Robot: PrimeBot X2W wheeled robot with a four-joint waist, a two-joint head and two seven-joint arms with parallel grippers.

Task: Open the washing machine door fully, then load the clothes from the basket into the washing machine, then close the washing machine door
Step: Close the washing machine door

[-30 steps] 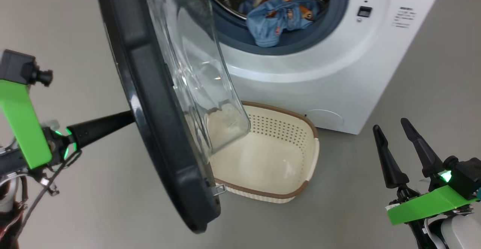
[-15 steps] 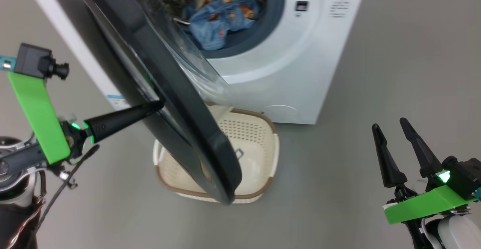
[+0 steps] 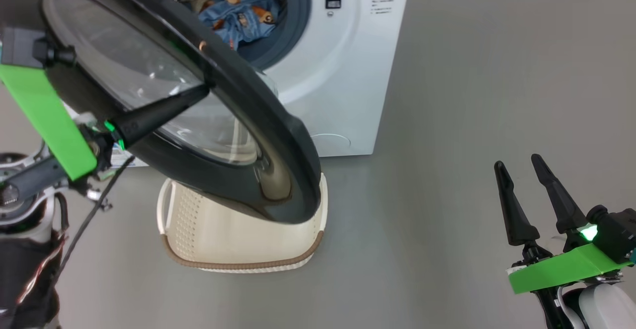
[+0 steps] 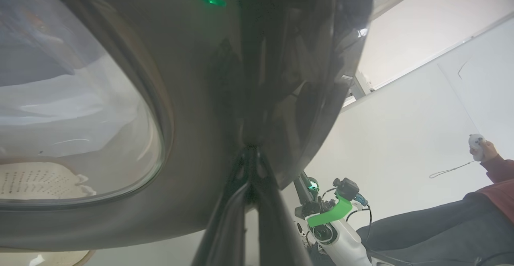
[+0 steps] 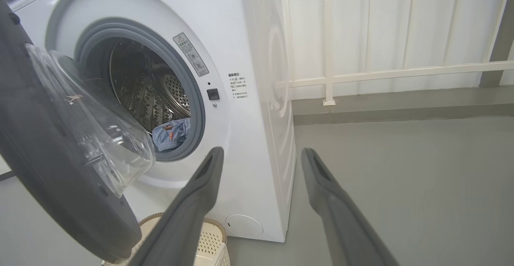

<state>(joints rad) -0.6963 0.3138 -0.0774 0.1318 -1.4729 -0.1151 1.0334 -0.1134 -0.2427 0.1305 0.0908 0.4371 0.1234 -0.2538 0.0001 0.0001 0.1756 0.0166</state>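
Head view: washing machine [image 3: 348,95] print [image 3: 382,2] illegible

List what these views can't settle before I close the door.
Head view: door covers most of the basket; empty or not, cannot tell.
Right wrist view: door glass hides the drum on its left; the head view's top edge cuts it off.
Left wrist view: left tool tip contact lost in the dark glossy rim.
Head view: label text on the washer too small.
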